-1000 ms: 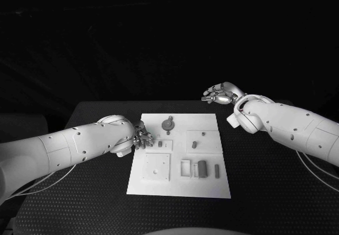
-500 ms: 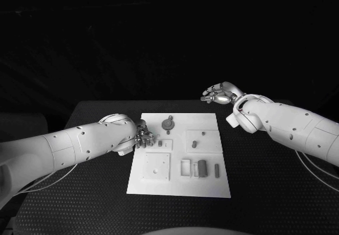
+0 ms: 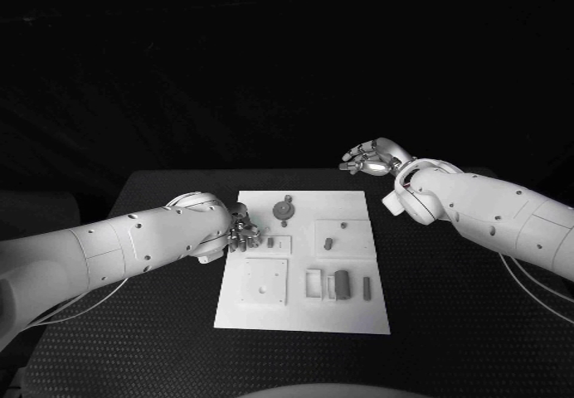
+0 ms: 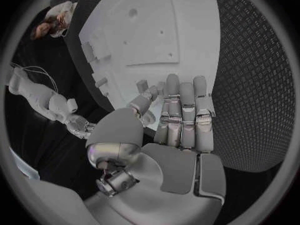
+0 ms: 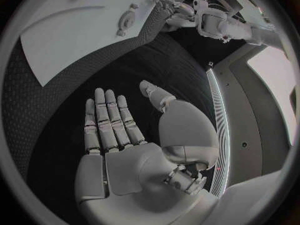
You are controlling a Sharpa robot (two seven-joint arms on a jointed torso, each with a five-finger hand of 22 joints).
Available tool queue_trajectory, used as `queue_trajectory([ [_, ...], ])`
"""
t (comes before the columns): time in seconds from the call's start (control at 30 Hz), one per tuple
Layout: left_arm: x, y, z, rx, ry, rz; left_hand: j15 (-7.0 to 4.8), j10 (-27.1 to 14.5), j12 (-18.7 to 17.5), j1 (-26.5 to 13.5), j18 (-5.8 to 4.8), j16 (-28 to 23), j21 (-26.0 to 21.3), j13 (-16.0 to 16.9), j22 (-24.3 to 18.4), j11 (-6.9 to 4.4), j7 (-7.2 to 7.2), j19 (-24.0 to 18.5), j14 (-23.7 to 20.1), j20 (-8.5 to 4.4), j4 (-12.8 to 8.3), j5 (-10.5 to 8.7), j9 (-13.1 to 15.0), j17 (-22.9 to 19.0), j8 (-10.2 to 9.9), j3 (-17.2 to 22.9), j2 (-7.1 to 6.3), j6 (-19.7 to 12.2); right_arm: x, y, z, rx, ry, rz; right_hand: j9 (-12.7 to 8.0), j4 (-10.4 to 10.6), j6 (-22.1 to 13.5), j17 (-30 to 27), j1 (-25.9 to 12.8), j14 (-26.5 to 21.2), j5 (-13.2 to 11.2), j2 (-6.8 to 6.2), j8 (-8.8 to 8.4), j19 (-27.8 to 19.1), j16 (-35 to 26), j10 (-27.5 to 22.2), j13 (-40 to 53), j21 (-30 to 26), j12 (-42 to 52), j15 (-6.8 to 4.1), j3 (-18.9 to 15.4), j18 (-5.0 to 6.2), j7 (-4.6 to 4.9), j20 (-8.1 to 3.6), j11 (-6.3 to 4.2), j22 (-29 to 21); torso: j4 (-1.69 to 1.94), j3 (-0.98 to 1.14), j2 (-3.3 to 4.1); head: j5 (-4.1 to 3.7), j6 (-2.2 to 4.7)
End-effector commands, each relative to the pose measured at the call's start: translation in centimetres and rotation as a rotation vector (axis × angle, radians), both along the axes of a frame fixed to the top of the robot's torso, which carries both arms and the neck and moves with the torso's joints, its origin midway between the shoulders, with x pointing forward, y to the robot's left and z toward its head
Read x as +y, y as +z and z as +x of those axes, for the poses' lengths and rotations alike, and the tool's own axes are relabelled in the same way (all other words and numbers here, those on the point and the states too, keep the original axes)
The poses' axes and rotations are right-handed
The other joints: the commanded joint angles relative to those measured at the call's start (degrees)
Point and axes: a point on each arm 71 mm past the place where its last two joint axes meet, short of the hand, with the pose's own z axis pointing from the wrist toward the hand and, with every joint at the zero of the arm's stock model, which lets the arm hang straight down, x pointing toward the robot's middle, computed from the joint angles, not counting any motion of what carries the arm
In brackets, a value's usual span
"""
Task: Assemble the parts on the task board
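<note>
Hovering at board [image 3: 359, 311] left edge: left hand [image 3: 240, 233], holding a small part; another lying just right. Idling beyond far right corner: right hand [image 3: 376, 157], spread, empty.

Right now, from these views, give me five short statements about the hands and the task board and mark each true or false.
1. The left hand is at the task board's left edge. True.
2. The right hand holds a part. False: it is open and holds nothing, as the right wrist view shows.
3. The right hand is off the board, beyond its far right corner. True.
4. The task board lies on a white table. False: the table is black.
5. The left hand's fingers are stretched out side by side. True.
</note>
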Motion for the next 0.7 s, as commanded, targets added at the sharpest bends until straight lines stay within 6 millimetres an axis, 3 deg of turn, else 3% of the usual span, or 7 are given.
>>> queue_trajectory([
  [0.03, 0.3, -0.5, -0.3, 0.026, 0.01, 0.012, 0.03, -1.05, 0.23, -2.41, -0.71, -0.29, 0.01, 0.15, 1.23, 0.19, 0.9, -0.49, -0.72, -0.14, 1.16, -3.85, -0.22, -0.07, -1.16, -1.03, -2.24, -2.54, 0.1, 0.0, -0.1, 0.001, 0.014, 0.001, -0.07, -0.1, -0.53, -0.11, 0.13, -0.08, -0.25, 0.26, 0.17, -0.55, -0.29, 0.29, -0.09, -0.32, -0.35, 0.47, -0.29, -0.95, 1.6, 0.06, 0.1, 0.07, 0.04, -0.02, -0.01, -0.06, 0.06],
  [0.07, 0.3, -0.5, -0.3, 0.022, 0.015, 0.01, 0.05, -1.46, 0.18, -3.45, -0.73, -0.42, -0.11, 0.2, 1.19, 0.45, 1.34, -0.64, -0.97, -0.15, 1.96, -4.75, -0.51, -0.09, -1.88, -1.32, -3.91, -3.76, 0.1, 0.0, 0.0, 0.0, 0.014, 0.001, -0.1, -0.11, -0.55, -0.14, 0.14, -0.14, -0.25, 0.24, 0.17, -0.59, -0.32, 0.28, -0.09, -0.35, -0.38, 0.5, -0.31, -0.97, 1.6, 0.06, 0.1, 0.09, 0.02, -0.02, 0.0, -0.04, 0.08],
  [0.23, 0.4, -0.4, -0.2, 0.01, 0.029, 0.003, 0.01, -2.33, 0.44, -6.91, -0.71, -0.53, -0.44, 0.65, 1.16, 1.43, 2.67, -0.89, -1.49, -0.17, 5.57, -5.45, -1.69, -0.01, -4.18, -1.87, -8.39, -7.8, 0.1, 0.0, 0.0, 0.0, 0.013, 0.001, -0.2, -0.11, -0.62, -0.27, 0.15, -0.31, -0.25, 0.18, 0.17, -0.75, -0.41, 0.26, -0.1, -0.44, -0.48, 0.59, -0.35, -1.03, 1.63, 0.07, 0.12, 0.17, 0.0, -0.02, 0.0, -0.03, 0.14],
  [0.43, 0.6, -0.4, -0.2, -0.003, 0.05, -0.012, 0.01, -3.2, 0.61, -10.08, -0.63, -0.56, -0.82, 1.07, 1.13, 1.86, 3.15, -1.35, -2.15, -0.19, 6.36, -5.46, -2.17, 0.08, -4.99, -5.1, -10.01, -9.58, 0.1, 0.0, 0.0, -0.002, 0.011, 0.001, -0.28, -0.1, -0.68, -0.38, 0.15, -0.45, -0.25, 0.16, 0.18, -0.88, -0.47, 0.27, -0.09, -0.49, -0.56, 0.66, -0.38, -1.09, 1.68, 0.09, 0.12, 0.24, 0.0, -0.01, -0.02, -0.06, 0.12],
  [0.7, 1.8, -0.1, -0.1, -0.043, 0.094, -0.03, -0.07, -3.56, 0.83, -11.15, -0.49, -0.51, -1.09, 1.37, 1.06, 2.14, 3.51, -1.4, -2.35, -0.23, 5.94, -5.44, -2.55, 0.13, -5.65, -6.97, -10.75, -11.08, 0.0, -0.1, -0.1, -0.001, 0.011, 0.001, -0.35, -0.08, -0.73, -0.46, 0.16, -0.53, -0.25, 0.15, 0.19, -0.98, -0.5, 0.29, -0.09, -0.51, -0.62, 0.71, -0.4, -1.13, 1.72, 0.09, 0.13, 0.32, -0.04, 0.02, 0.0, -0.17, 0.36],
])
